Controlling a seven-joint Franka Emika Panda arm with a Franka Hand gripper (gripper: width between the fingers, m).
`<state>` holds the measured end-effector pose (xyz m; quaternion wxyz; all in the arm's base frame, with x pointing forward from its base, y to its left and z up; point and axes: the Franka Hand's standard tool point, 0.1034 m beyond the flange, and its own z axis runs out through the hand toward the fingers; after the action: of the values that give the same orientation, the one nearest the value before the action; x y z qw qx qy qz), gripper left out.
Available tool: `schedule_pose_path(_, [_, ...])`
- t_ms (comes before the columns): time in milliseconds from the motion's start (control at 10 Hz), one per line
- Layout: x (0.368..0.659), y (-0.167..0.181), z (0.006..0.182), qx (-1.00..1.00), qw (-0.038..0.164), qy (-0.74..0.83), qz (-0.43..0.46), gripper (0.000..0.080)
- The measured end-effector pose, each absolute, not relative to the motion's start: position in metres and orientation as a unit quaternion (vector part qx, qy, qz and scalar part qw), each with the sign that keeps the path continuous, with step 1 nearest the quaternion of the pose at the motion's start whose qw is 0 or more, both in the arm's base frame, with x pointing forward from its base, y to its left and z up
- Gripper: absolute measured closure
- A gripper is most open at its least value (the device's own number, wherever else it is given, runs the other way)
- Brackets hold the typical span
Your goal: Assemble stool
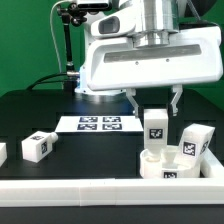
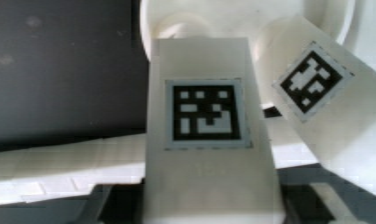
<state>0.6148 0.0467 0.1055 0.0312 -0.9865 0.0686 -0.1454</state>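
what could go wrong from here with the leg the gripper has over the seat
1. The gripper holds the upright leg close beside a tilted leg. Lowering or twisting it may knock that one over.
2. Nothing visibly pins the seat, so an off-centre push might shift it and leave the leg crooked.

Table (image 1: 30, 112): is showing plain black.
Marker board (image 1: 100, 123): is showing white, carrying black-and-white square tags.
Upright leg (image 1: 155, 122): is showing white, bearing black-and-white square tags.
Loose leg (image 1: 38, 146): is showing white, wearing a different tag pattern.
Seat (image 1: 152, 166): is showing white.
Border rail (image 1: 100, 192): is showing plain white.
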Motion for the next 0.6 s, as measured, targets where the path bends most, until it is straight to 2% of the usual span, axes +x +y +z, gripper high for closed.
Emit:
schedule_pose_path(400, [0.6151, 0.0437, 0.1043, -0.987, 0.029, 0.066, -0.146, 0.0462])
schedule_pose_path(600, [0.6144, 0.0417, 0.0981, -0.986, 0.026, 0.064, -0.15, 0.0462])
